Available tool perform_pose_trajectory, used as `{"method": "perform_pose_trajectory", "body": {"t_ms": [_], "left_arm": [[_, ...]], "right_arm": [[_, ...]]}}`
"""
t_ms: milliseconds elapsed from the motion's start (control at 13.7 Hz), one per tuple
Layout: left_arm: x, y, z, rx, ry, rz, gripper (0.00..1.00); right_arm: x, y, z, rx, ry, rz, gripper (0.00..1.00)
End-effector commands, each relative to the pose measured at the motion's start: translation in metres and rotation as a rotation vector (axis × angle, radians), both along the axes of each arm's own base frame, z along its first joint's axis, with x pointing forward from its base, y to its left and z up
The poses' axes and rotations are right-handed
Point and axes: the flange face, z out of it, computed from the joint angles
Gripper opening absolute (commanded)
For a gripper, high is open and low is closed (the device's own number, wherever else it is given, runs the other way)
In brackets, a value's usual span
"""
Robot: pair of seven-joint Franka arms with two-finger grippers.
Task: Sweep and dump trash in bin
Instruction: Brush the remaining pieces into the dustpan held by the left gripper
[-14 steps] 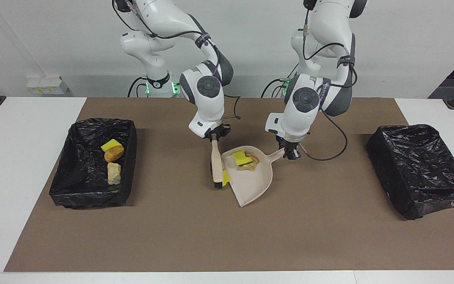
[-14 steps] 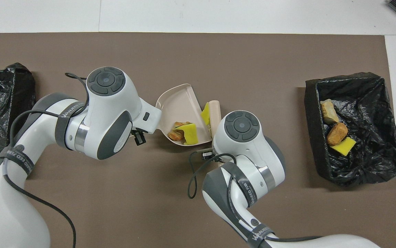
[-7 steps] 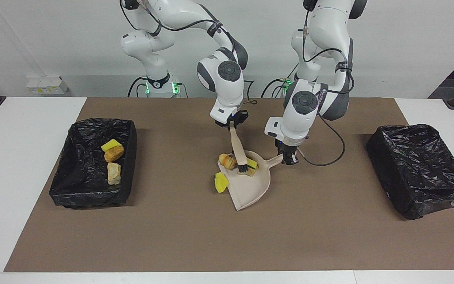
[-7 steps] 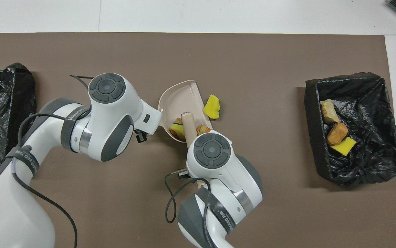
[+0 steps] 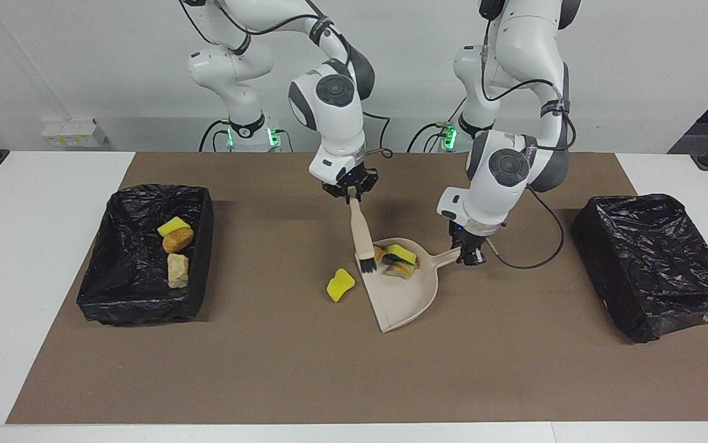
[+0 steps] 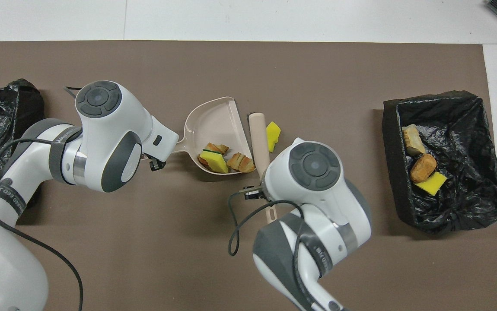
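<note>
1. While the right gripper (image 5: 350, 192) is clamped tight on the top of the brush (image 5: 361, 237) handle, the brush hangs over the mat with its black bristles at the rim of the dustpan (image 5: 406, 295).
2. The left gripper (image 5: 470, 253) is closed on the end of the dustpan's handle, holding the pan flat on the brown mat (image 5: 305, 369) with its open mouth turned toward the right arm's end of the table.
3. In the pan, along its side nearest the robots, lie 3 or so pieces of the trash: a yellow sponge bit (image 6: 215, 162) and brown lumps (image 6: 240, 162) on either side of it.
4. 1 loose yellow sponge piece (image 5: 340, 285) lies on the mat just beside the pan, toward the right arm's end of the table and not yet in.
5. The bin (image 5: 144, 301) at the right arm's end already holds 3 pieces; a second bin (image 5: 655, 271) lined in black stands at the left arm's end.
6. The step in hand looks like sweeping, partly done.
7. Next, I judge, the brush must drop to the mat beside the loose piece, away from the pan, and push it into the open mouth while the pan stays pinned down; only then comes the lift and tip into a bin.
</note>
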Motion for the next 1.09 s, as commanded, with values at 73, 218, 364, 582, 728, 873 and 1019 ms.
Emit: {"method": "perform_pose_trajectory", "body": {"t_ms": [73, 218, 364, 582, 728, 873, 1019], "left_arm": [[-0.006, -0.013, 0.012, -0.001, 0.015, 0.010, 0.00], [-0.013, -0.024, 0.009, 0.025, 0.034, 0.064, 0.00], [-0.017, -0.028, 0.004, 0.030, 0.037, 0.082, 0.00], [-0.022, -0.041, 0.004, 0.030, 0.032, 0.086, 0.00], [-0.021, -0.043, 0.004, 0.025, 0.023, 0.087, 0.00], [-0.019, -0.043, 0.004, 0.016, 0.009, 0.082, 0.00], [-0.014, -0.039, 0.005, -0.003, -0.008, 0.046, 0.00]], "right_arm": [[0.059, -0.068, -0.027, -0.061, 0.001, -0.026, 0.00], [0.069, -0.081, -0.055, -0.068, 0.035, -0.042, 0.00], [0.062, -0.065, -0.068, -0.063, 0.064, -0.031, 0.00], [0.034, -0.011, -0.074, -0.061, 0.082, 0.067, 0.00], [0.010, 0.029, -0.067, -0.021, 0.109, 0.103, 0.00], [0.006, 0.035, -0.064, -0.013, 0.112, 0.110, 0.00], [0.014, 0.040, -0.047, 0.021, 0.091, 0.111, 0.00]]}}
